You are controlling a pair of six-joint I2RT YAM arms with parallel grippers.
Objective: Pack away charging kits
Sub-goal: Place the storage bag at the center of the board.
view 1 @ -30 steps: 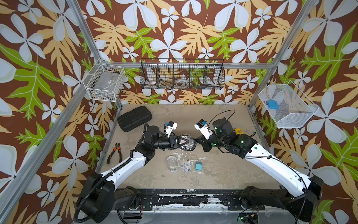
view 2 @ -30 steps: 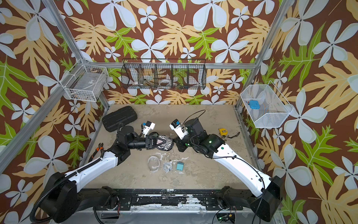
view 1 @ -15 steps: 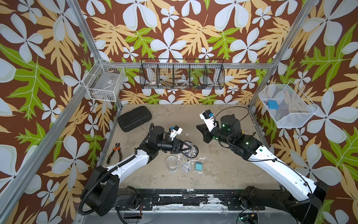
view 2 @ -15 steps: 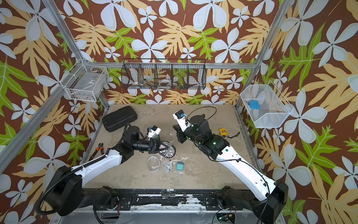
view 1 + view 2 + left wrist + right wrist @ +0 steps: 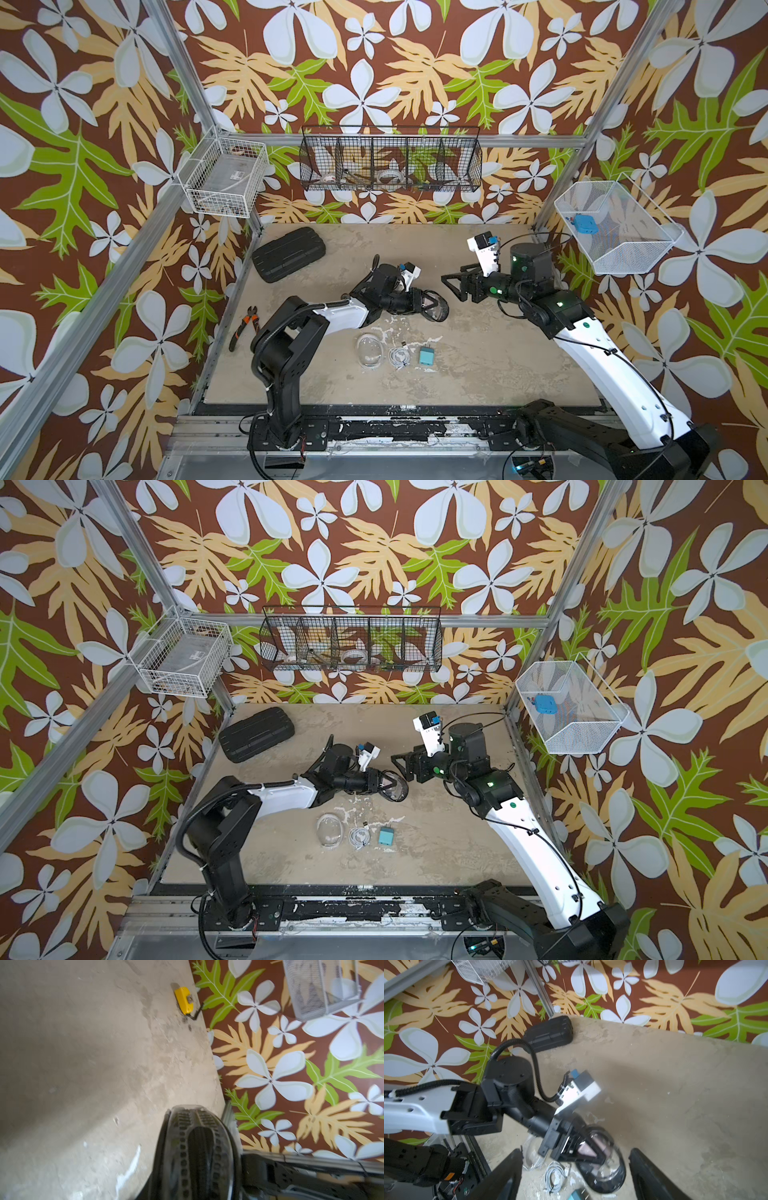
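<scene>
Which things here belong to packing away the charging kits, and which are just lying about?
Belong to the job:
black-rimmed pouch
clear pouch
coiled white cable
teal plug block

Just lying about:
black ribbed hard case
orange-handled cutters
blue gadget
yellow block

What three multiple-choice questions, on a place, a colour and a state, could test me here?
1. Where is the blue gadget? A) mesh basket on the wall B) table C) black case
2. What colour is the loose plug block on the table? A) red B) teal C) yellow
3. The right gripper is: A) shut on a cable B) shut on a pouch C) open, empty
1 A, it sits in the basket; 2 B, teal beside the white cable; 3 C, fingers wide apart, holding nothing.
</scene>
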